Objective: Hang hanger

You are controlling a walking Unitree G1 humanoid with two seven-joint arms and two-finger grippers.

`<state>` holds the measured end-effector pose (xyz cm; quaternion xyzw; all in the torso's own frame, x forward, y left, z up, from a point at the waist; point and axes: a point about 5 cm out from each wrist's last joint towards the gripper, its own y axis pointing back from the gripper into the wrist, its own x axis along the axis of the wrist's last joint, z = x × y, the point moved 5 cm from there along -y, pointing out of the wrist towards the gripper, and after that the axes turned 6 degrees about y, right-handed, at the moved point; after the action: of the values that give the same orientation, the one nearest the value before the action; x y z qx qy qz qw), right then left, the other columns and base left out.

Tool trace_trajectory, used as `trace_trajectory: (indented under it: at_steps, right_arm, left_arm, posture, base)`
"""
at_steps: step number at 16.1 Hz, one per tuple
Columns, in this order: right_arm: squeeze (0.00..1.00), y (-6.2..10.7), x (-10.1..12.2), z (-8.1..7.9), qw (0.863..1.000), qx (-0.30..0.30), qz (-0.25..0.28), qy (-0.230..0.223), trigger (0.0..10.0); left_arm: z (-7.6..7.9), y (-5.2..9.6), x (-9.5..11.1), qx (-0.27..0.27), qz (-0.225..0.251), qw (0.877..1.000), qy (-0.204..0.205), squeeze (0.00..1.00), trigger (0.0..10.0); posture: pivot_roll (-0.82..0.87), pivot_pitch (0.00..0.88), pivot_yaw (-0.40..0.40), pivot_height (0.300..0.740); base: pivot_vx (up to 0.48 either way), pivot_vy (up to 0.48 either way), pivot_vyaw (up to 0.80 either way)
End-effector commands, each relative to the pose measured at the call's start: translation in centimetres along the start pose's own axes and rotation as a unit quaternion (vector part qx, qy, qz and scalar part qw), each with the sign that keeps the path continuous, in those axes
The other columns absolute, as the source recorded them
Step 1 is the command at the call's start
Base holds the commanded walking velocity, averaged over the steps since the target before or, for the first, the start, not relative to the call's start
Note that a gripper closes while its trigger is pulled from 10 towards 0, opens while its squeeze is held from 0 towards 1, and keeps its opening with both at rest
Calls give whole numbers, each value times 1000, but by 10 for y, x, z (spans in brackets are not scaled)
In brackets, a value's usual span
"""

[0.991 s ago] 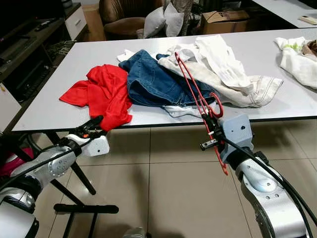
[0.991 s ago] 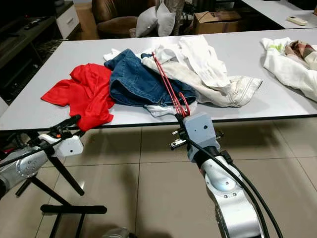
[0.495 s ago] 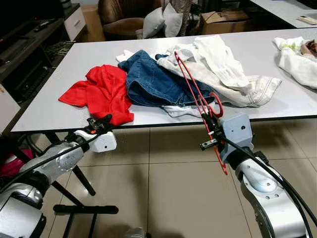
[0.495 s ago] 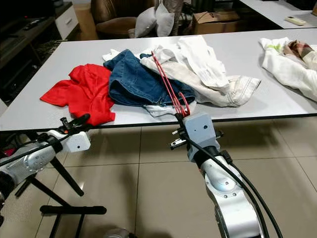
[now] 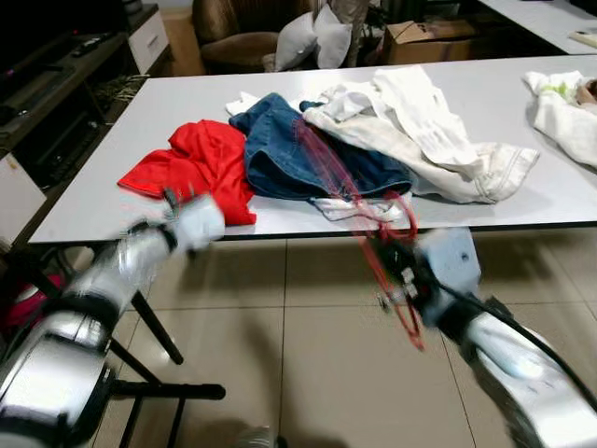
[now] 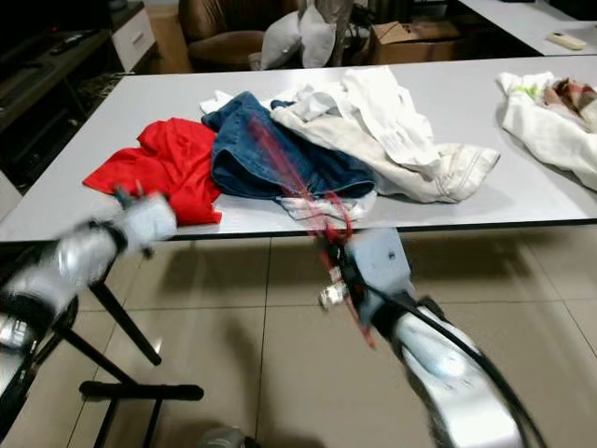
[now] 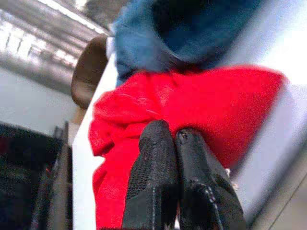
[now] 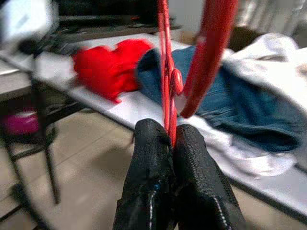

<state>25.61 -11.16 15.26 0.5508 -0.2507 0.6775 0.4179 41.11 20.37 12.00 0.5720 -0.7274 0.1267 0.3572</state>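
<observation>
1. We see the right pincer (image 8: pixel 173 143) clenched on the red hanger (image 5: pixel 359 201), held before the worktop (image 5: pixel 112 177) edge (blurred).
2. Left pincer (image 7: pixel 175 143) closed, empty, near the red shirt (image 5: pixel 201 168).

On the worktop (image 5: pixel 112 187) a shirt (image 5: pixel 201 168) lies leftmost, jeans (image 5: pixel 289 154) just right of it, a pale garment (image 5: pixel 429 140) overlapping them further right, another garment (image 5: pixel 560 107) well apart at the right edge, while 1 hanger (image 5: pixel 368 224) is held before the pile beyond the worktop's near edge.
</observation>
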Motion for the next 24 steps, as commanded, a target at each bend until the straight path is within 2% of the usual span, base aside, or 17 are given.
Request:
trace_trajectory:
  at_steps: [1,2,3,4,5,6,7,9,10,11,12,13,15,18,20,22,24]
  right_arm:
    - [0,4,6,-8,999,34,9,-7,10000]
    - [0,9,2,-14,998,66,-3,-7,10000]
    - [0,15,-3,-23,994,106,-20,-12,10000]
    - [0,16,-4,-25,993,113,-23,-13,10000]
    - [0,18,-6,-28,991,125,-33,-17,10000]
    - [0,19,-7,-28,991,128,-36,-17,10000]
    - [0,19,-9,-29,991,128,-43,-17,10000]
    - [0,18,-8,-25,992,118,-44,-17,10000]
    - [0,16,-7,-21,993,108,-42,-17,10000]
    - [0,13,-5,-18,994,99,-37,-21,10000]
    - [0,11,-3,-16,995,95,-34,-22,10000]
    - [0,9,-3,-15,995,92,-33,-22,10000]
    - [0,5,-1,-12,996,78,-28,-23,10000]
    - [0,-7,-1,-4,998,44,-28,-41,10000]
    - [0,-8,-6,-1,997,24,-41,-55,10000]
    - [0,-8,-9,1,996,7,-46,-71,10000]
    - [0,-8,-11,1,994,-2,-49,-101,10000]
  left_arm:
    - [-19,-4,11,16,9,999,48,0,0]
    - [-28,-9,27,3,22,995,98,0,0]
    - [-43,-17,58,-12,64,969,240,0,0]
    - [-47,-18,66,-14,77,961,266,0,0]
    - [-59,-19,91,-27,107,944,312,0,0]
    - [-63,-18,99,-33,117,939,323,0,0]
    - [-71,-14,130,-68,153,913,371,0,0]
    - [-72,-3,154,-116,174,893,398,0,0]
    - [-69,1,159,-133,172,896,388,0,0]
    - [-64,3,156,-139,158,907,364,0,0]
    - [-59,4,147,-128,135,932,311,0,0]
    - [-57,3,138,-116,114,947,276,0,0]
    - [-53,7,137,-109,97,953,266,0,353]
    - [-36,7,143,-120,92,966,211,0,706]
    - [-35,3,141,-108,82,975,175,0,706]
    - [-35,1,141,-102,74,979,162,0,627]
    - [-29,-2,142,-103,71,980,152,0,1373]
  posture:
    - [23,0,112,723]
    - [23,0,112,723]
    - [23,0,109,723]
    - [23,0,109,723]
    - [23,0,106,723]
    - [23,0,106,723]
    - [22,0,104,723]
    - [19,0,101,723]
    - [19,0,101,723]
    - [21,0,96,723]
    - [21,0,96,723]
    - [23,0,92,723]
    - [22,0,86,723]
    - [22,0,85,723]
    - [23,0,84,723]
    - [18,0,86,723]
    - [18,0,86,723]
  base:
    - [0,0,0]
    - [0,0,0]
    - [0,0,0]
    - [0,0,0]
    - [0,0,0]
    - [0,0,0]
    - [0,0,0]
    - [0,0,0]
    - [0,0,0]
    - [0,0,0]
    - [0,0,0]
    - [0,0,0]
    - [0,0,0]
    - [0,0,0]
    - [0,0,0]
    - [0,0,0]
    - [0,0,0]
